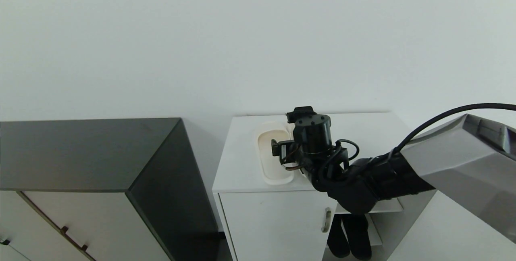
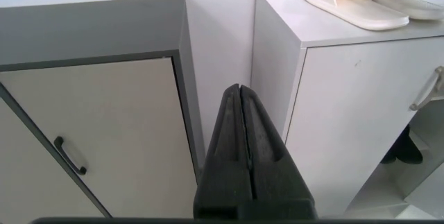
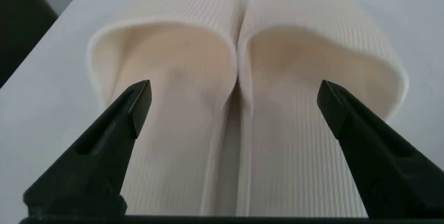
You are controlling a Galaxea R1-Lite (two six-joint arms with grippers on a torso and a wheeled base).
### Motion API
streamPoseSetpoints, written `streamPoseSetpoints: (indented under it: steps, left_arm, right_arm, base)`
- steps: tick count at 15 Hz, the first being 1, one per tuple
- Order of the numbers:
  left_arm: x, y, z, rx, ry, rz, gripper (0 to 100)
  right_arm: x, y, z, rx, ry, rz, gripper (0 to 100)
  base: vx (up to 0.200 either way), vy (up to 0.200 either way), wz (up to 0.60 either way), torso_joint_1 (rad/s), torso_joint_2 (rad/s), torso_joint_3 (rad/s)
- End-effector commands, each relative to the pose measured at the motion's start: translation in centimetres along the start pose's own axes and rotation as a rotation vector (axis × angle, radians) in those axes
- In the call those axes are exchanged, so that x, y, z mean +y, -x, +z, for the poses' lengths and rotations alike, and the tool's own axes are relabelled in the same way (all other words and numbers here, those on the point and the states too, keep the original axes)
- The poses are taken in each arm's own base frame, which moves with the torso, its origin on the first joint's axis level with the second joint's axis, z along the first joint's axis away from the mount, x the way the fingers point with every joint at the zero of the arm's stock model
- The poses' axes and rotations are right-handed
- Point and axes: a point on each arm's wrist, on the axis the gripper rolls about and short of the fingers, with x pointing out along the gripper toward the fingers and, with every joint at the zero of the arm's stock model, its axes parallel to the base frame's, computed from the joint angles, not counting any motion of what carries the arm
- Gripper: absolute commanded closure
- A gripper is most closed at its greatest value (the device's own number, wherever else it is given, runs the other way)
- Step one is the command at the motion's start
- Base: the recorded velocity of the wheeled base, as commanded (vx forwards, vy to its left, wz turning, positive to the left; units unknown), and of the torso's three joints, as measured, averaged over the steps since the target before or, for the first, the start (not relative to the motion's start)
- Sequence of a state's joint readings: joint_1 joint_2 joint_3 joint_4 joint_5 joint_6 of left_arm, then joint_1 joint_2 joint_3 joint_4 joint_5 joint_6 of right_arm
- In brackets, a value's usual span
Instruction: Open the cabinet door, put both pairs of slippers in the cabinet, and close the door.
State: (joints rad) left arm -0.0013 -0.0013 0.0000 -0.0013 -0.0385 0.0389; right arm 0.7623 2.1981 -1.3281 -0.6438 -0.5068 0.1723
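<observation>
Right gripper [image 3: 236, 96] spread wide over cream slippers [image 1: 274, 160] on white cabinet [image 1: 242, 160], black slippers [image 1: 354, 241] inside at five o'clock, left gripper [image 2: 241, 92] pressed together

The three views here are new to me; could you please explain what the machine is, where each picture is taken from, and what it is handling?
This is a two-armed robot on wheels. The head view looks down from its head: the right arm is over a white cabinet with a pair of cream slippers on top. The cabinet's right side stands open, with black slippers inside. A grey cabinet stands to the left. The right wrist view looks along that arm's own jaws: the right jaws are open, framing the cream pair and holding nothing. The left wrist view shows the left jaws shut and empty, facing the gap between the two cabinets.
</observation>
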Motion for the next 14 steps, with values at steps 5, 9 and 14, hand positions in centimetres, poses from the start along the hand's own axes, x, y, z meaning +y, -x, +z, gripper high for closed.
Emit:
streamPoseSetpoints:
  steps: [5,9,14]
  left_arm:
    - [0.0,0.0,0.0,0.001,0.001,0.0,100]
    - [0.0,0.0,0.0,0.001,0.001,0.0,100]
    - [0.0,0.0,0.0,0.001,0.002,0.0,100]
  right_arm:
    - [0.2,-3.3,-1.1,0.005,0.009,-0.012,0]
    - [0.5,-3.9,-0.9,-0.007,0.006,-0.01,100]
    - [-0.1,-0.7,2.4,-0.051,0.001,0.0,100]
  base:
    - [0.0,0.0,0.0,0.0,0.0,0.0]
    - [0.0,0.0,0.0,0.0,0.0,0.0]
    - [0.0,0.0,0.0,0.0,0.0,0.0]
